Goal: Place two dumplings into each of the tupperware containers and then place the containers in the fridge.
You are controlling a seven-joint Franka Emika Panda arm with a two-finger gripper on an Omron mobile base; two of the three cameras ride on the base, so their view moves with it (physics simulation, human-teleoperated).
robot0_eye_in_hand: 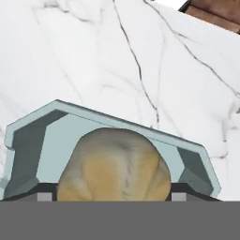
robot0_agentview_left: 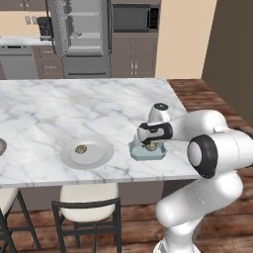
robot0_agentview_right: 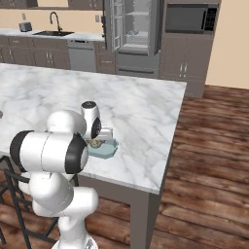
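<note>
Showing: a white robot arm reaching down over a marble-topped kitchen island point(robot0_agentview_left: 59, 113), its two-finger gripper point(robot0_agentview_left: 151, 145) lowered into a shallow pale-blue plastic tray with cut corners point(robot0_agentview_left: 148, 154).
Gripper state: jaws spread wide, one dark tip at each side of a lumpy tan-beige dumpling point(robot0_eye_in_hand: 115, 166) in the hand view; whether the tips press it or merely flank it cannot be told.
Dumpling at gripper: sits inside the pale-blue tray, within its walls; in the hand view its ridge runs up and down the picture, between the finger tips, toward the tray's far wall.
Pale-blue tray: lies flat near the island's front edge, toward the corner by the wooden floor; in the left base view its longer side runs along that front edge. In the right base view the tray point(robot0_agentview_right: 104, 150) shows just past the arm's dark joint, a dumpling point(robot0_agentview_right: 96, 144) inside it.
Second dumpling: a small greenish-tan lump point(robot0_agentview_left: 81, 148) lying on a round white-grey plate point(robot0_agentview_left: 99, 158), which rests on the marble beside the tray, apart from it; the lump's long axis cannot be judged.
Fridge: tall grey stainless-steel refrigerator point(robot0_agentview_left: 85, 63) against the back wall, doors open, pale shelves visible; well apart from the island.
Neighbouring fixture: dark built-in microwave point(robot0_agentview_left: 134, 17) beside the fridge.
Foreground: cushioned stool with black metal frame point(robot0_agentview_left: 88, 202) under the island's front edge.
</note>
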